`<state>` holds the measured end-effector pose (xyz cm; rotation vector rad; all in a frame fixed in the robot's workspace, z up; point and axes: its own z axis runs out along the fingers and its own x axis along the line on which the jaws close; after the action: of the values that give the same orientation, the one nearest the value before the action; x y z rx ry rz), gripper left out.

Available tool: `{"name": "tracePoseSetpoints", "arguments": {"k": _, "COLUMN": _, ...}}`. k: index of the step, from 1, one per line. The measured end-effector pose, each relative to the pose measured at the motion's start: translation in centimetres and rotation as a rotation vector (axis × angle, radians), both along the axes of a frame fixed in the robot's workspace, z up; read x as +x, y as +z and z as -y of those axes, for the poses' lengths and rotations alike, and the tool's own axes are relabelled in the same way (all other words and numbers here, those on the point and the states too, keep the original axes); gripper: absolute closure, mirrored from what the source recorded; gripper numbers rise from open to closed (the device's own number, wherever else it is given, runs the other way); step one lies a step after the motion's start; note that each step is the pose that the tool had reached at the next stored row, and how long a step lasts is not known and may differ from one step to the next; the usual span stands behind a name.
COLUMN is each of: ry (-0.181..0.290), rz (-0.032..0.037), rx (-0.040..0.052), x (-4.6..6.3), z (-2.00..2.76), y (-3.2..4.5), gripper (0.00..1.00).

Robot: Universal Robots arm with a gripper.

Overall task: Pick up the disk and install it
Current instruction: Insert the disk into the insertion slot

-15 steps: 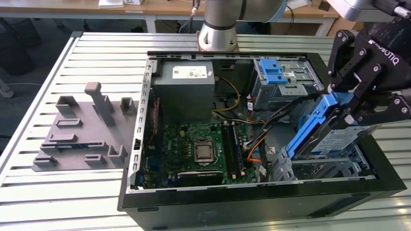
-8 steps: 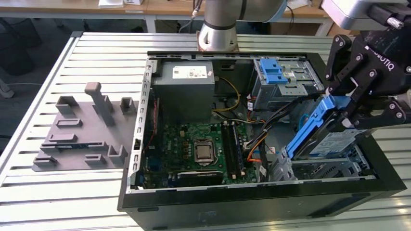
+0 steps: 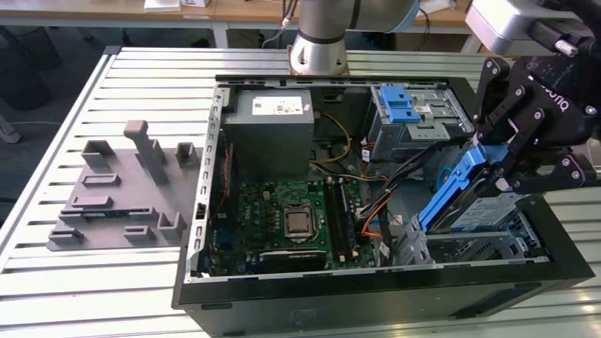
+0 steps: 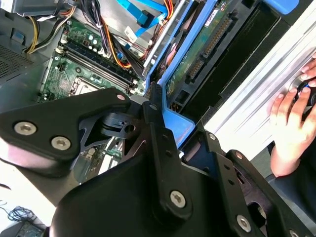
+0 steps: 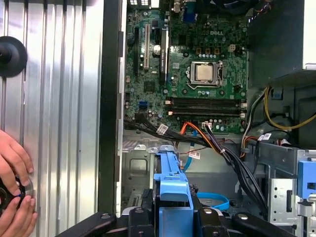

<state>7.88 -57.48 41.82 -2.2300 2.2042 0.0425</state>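
We hold the disk [image 3: 483,211] tilted over its bay [image 3: 474,248]
Exterior view: pincer [image 3: 502,172] clamped on its blue frame [image 3: 449,190], above the bay; second wrist view: we should keep connectors off the cables [image 4: 106,49]; first wrist view: square frame to bay

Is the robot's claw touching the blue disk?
Touching. In the first wrist view the gripper presses on both sides of the blue frame of the disk.
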Motion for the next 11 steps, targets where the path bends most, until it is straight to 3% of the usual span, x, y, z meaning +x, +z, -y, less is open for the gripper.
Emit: {"name": "tracePoseSetpoints", "arguments": {"k": 11, "ry": -0.008, "rz": 0.0, "rx": 0.0001, "x": 0.0, "z": 0.01, "y": -1.19, "gripper": 0.64}}
